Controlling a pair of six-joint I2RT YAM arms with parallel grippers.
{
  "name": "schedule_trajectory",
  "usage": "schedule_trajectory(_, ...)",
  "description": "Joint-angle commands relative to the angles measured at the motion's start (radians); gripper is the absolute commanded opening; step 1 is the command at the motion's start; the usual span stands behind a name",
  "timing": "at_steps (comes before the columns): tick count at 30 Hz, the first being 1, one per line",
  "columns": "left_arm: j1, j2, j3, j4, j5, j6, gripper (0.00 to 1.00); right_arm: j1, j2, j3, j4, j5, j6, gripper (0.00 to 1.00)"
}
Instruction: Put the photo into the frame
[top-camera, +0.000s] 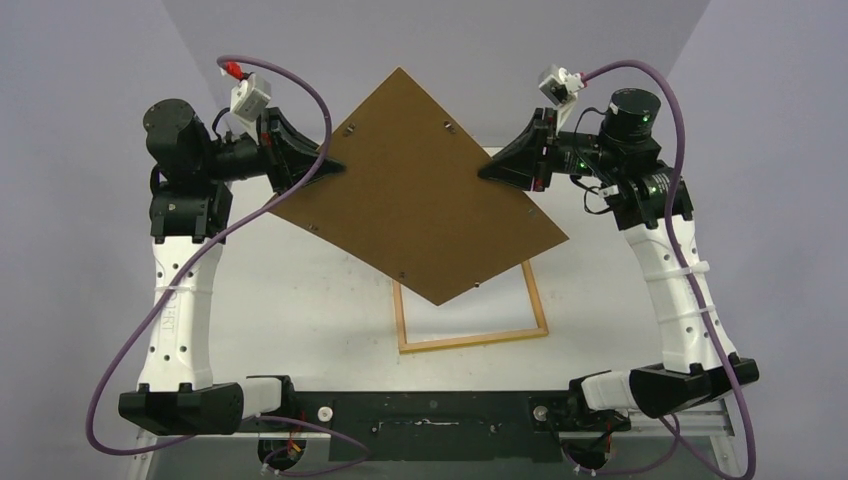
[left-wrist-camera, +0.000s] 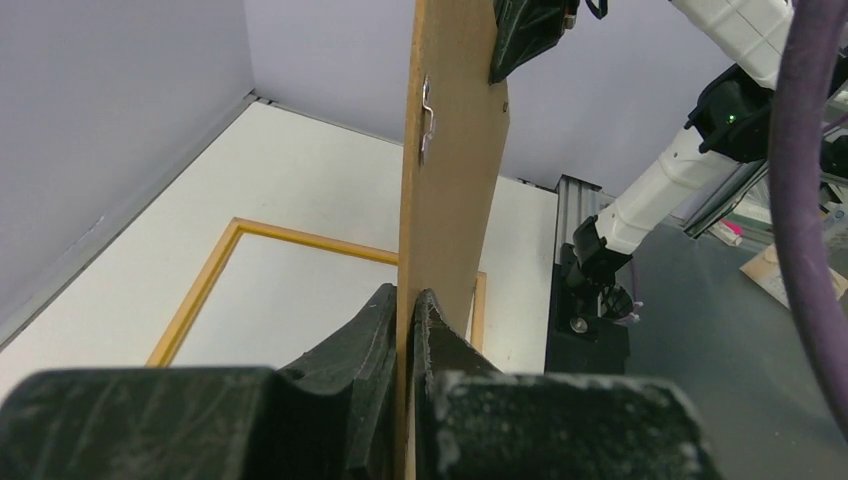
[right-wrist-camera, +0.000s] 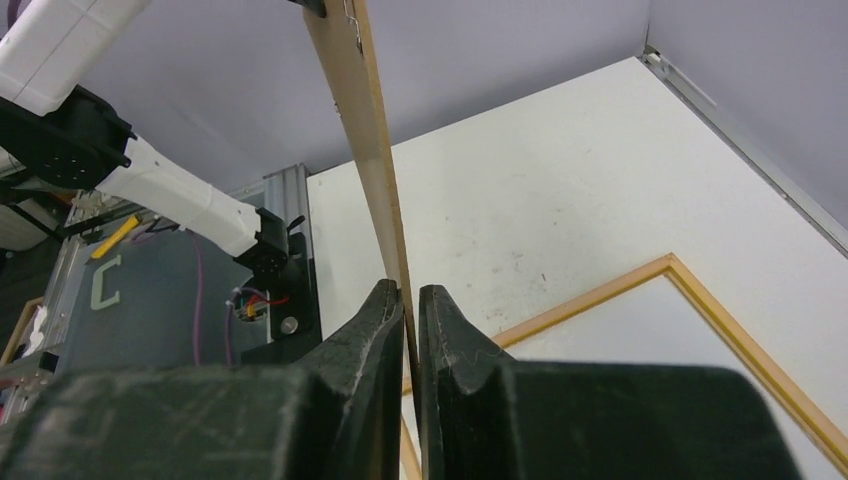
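Two grippers, the left gripper (top-camera: 335, 168) and the right gripper (top-camera: 485, 172), are each clamped tight on adjoining edges of the brown board (top-camera: 420, 180), which hangs tilted in the air. Below it the frame (top-camera: 470, 339) lies back-up on the table (top-camera: 300, 320). I cannot see the photo. If the arms move out of step, the thin board could twist free, fall and knock the frame askew.

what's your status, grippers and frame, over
Both shut on the backing board: left gripper one edge, right gripper the adjoining one. The frame flat on the table, partly under the held-up board. No photo in view.
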Motion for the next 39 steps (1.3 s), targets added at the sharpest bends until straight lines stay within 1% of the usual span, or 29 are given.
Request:
schedule_trajectory(1,-0.002,-0.005,0.013,0.165,-0.171,-0.037,0.02,0.032,-0.073,-0.067,0.079,0.091,0.115,0.0)
schedule_trajectory(3,-0.002,-0.009,0.001,0.134,-0.204,-0.018,0.08,0.032,-0.092,-0.125,0.199,0.116,0.228,0.0)
schedule_trajectory(4,-0.001,-0.011,-0.005,0.113,-0.214,-0.005,0.13,0.031,-0.097,-0.145,0.244,0.139,0.272,0.0)
schedule_trajectory(6,-0.001,-0.016,-0.014,0.082,-0.236,0.016,0.27,0.031,-0.094,-0.173,0.284,0.175,0.357,0.0)
schedule_trajectory(8,-0.001,-0.022,-0.026,0.056,-0.252,0.035,0.32,0.032,-0.088,-0.198,0.325,0.211,0.474,0.0)
schedule_trajectory(10,0.001,-0.029,-0.042,0.026,-0.279,0.055,0.39,0.035,-0.088,-0.235,0.408,0.221,0.625,0.0)
schedule_trajectory(12,0.001,-0.035,-0.066,-0.004,-0.316,0.081,0.44,0.046,-0.096,-0.274,0.445,0.253,0.73,0.0)
schedule_trajectory(14,0.001,-0.036,-0.088,-0.022,-0.356,0.091,0.49,0.065,-0.102,-0.297,0.423,0.282,0.768,0.0)
schedule_trajectory(16,0.001,-0.033,-0.102,-0.041,-0.392,0.105,0.56,0.072,-0.111,-0.308,0.364,0.307,0.752,0.0)
schedule_trajectory(17,0.03,-0.031,-0.104,-0.054,-0.415,0.111,0.6,0.072,-0.117,-0.309,0.33,0.319,0.741,0.0)
schedule_trajectory(21,0.034,-0.011,-0.084,-0.128,-0.487,0.149,0.81,0.073,-0.121,-0.306,0.213,0.359,0.717,0.0)
schedule_trajectory(23,0.035,-0.005,-0.084,-0.139,-0.509,0.154,0.9,0.072,-0.123,-0.317,0.167,0.393,0.717,0.0)
schedule_trajectory(24,0.035,-0.005,-0.087,-0.144,-0.525,0.155,0.96,0.071,-0.125,-0.325,0.152,0.409,0.718,0.0)
schedule_trajectory(26,0.036,-0.006,-0.095,-0.153,-0.57,0.158,0.97,0.071,-0.128,-0.335,0.127,0.439,0.726,0.0)
schedule_trajectory(30,0.036,-0.017,-0.134,-0.167,-0.705,0.167,0.97,0.067,-0.119,-0.332,0.087,0.491,0.759,0.0)
schedule_trajectory(34,0.036,-0.025,-0.183,-0.194,-0.926,0.104,0.97,0.064,-0.099,-0.307,0.033,0.559,0.804,0.0)
schedule_trajectory(39,0.041,-0.015,-0.213,-0.273,-1.213,0.034,0.97,0.06,-0.089,-0.296,-0.012,0.665,0.877,0.0)
